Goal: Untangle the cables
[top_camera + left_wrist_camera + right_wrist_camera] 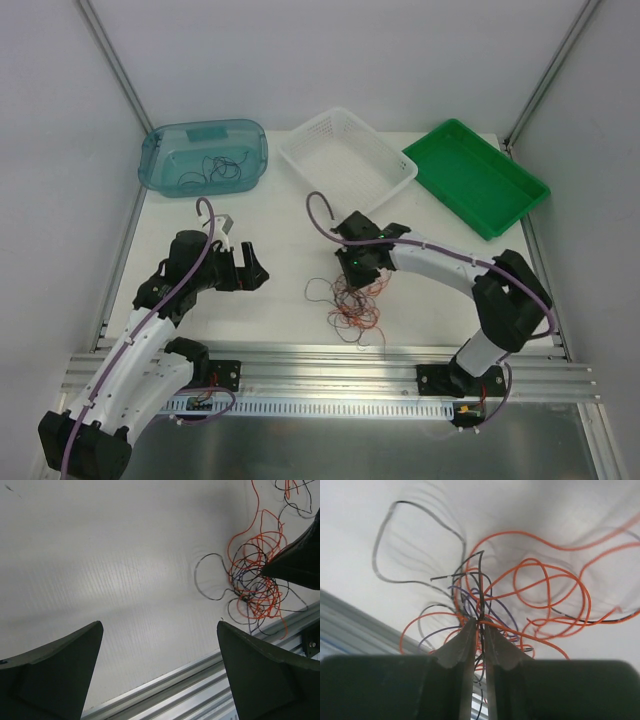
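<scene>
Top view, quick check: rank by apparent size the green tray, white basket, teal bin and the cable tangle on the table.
1. green tray
2. white basket and teal bin: too alike to rank
3. cable tangle, clearly smallest

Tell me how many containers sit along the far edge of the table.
3: a teal tub at the far left holding a few black wires, a white basket in the middle, a green tray at the right. None looks hidden.
</scene>
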`<state>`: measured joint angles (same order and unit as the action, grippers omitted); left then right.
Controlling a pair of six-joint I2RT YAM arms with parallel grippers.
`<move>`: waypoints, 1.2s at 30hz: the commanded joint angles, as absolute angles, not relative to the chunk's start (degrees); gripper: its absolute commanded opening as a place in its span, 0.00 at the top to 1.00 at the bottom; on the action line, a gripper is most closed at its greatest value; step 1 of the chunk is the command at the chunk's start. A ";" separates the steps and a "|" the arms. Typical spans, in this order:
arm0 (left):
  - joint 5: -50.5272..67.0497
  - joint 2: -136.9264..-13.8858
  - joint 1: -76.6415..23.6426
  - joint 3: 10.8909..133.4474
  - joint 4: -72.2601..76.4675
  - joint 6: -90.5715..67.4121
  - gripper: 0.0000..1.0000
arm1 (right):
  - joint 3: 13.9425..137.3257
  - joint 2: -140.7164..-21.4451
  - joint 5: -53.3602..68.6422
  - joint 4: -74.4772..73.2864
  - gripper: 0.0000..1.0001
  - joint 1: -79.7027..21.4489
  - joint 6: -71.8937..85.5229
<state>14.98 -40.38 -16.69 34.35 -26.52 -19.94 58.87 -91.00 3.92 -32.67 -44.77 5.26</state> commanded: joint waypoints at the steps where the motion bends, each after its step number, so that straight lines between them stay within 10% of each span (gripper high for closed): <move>1: 16.17 -39.99 -16.70 34.02 -24.61 -18.55 0.01 | 68.36 -96.83 8.17 -30.15 0.86 -51.74 5.44; 5: 16.00 -39.38 -16.61 33.92 -24.52 -18.46 0.01 | 75.93 -100.71 8.88 -29.36 0.83 -55.02 8.43; 14: 19.16 -42.53 -17.22 33.84 -22.42 -21.52 0.01 | 74.63 -87.93 0.36 -36.03 0.27 -53.88 5.19; 24: 9.59 -54.92 -30.03 37.87 -16.79 -29.09 0.01 | 56.44 -71.64 -7.65 -36.66 0.26 -35.00 5.71; 36: -3.25 -80.14 -41.31 51.85 -16.43 -36.03 0.08 | 48.69 -78.48 5.53 -24.09 0.34 -23.73 2.64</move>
